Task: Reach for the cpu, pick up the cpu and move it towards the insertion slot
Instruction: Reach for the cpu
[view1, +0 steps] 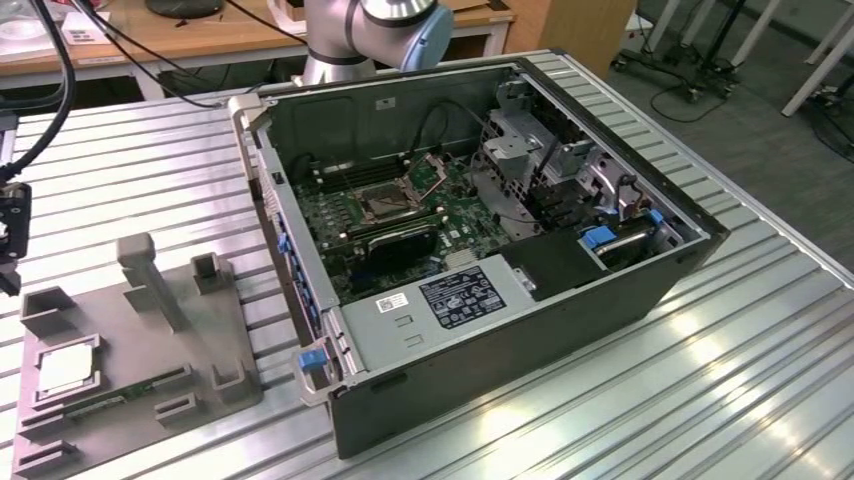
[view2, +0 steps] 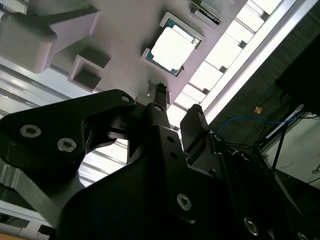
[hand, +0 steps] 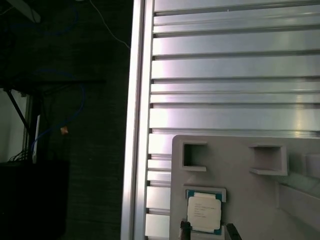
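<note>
Silvery cpu (hand: 204, 212) lies just ahead of my gripper (hand: 208, 231), centred on its narrow, empty opening.

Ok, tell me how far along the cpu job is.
Reaching is nearly done: the pincer hovers open close to the cpu, which lies untouched in its grey holder. Nothing is in hand. Not yet done: the grasp, the lift and the carry to the insertion slot inside the computer case.

The gripper (view2: 176, 104) hangs pointing down. Its two black fingers (view2: 161, 107) are spread apart, with a gap between them.
</note>
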